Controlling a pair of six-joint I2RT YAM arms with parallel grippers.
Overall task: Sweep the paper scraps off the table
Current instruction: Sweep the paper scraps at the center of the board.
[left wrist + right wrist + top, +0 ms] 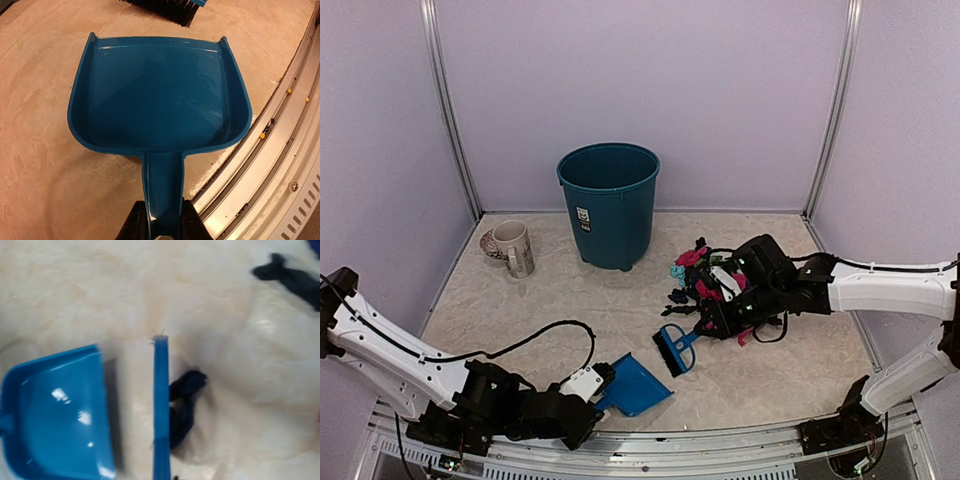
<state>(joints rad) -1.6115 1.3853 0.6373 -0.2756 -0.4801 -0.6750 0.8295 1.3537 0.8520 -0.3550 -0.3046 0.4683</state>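
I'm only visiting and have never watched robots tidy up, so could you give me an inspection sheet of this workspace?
Surface: table, beige marble pattern, with litter on its right half.
Job's things: paper scraps in pink, black, blue and teal, heaped right of centre; none in the dustpan.
Clutter: teal bin upright at the back; mug back left.
Grippers: left gripper shut on the dustpan's handle at the near edge; right gripper shut on the brush beside the heap.
Cables: black cable loops over the table from the left arm.
Surroundings: lilac walls; metal front rail.
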